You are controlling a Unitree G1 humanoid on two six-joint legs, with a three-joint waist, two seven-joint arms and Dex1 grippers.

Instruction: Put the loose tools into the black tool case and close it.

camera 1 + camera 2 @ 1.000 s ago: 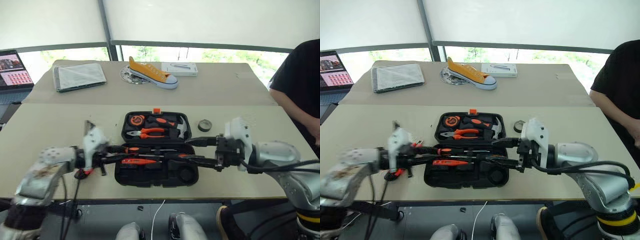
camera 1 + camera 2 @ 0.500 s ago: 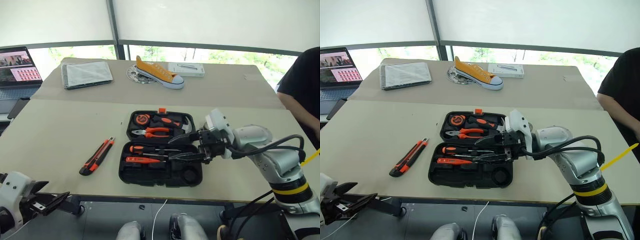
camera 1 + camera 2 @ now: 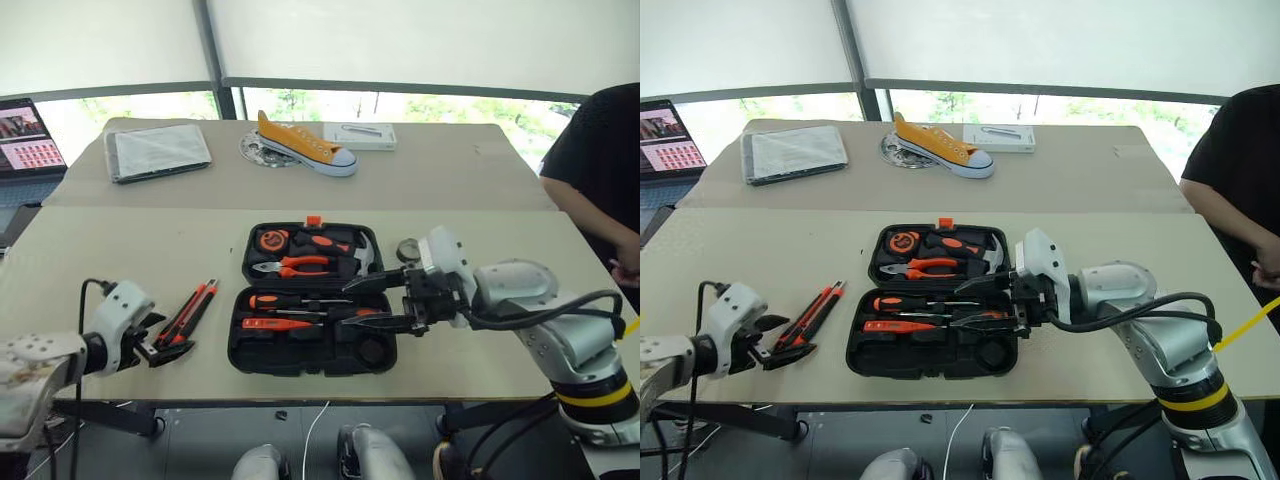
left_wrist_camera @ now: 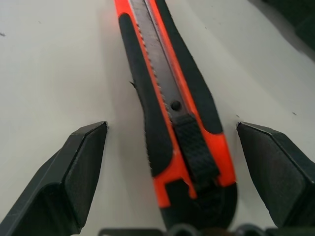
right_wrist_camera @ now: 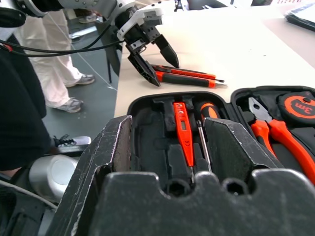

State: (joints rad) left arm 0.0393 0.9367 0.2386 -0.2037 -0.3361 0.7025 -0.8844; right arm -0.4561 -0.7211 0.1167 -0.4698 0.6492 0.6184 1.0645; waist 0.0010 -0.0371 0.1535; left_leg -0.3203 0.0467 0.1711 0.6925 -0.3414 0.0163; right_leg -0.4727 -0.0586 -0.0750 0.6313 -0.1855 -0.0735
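Tabletop (image 3: 120,260): utility knife (image 4: 172,113) blade end cut off in left wrist view.

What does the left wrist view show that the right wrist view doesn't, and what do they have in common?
The left wrist view alone gives a close look at the utility knife: its ridged black slider and metal track, lying on the table between the left end effector's open fingers without touching them.

The right wrist view alone shows the open black tool case with the orange tester screwdriver, a black-and-orange screwdriver, pliers and tape measure seated inside, plus a person's legs beside the table.

Both share the utility knife on the table and the left end effector open at its end.
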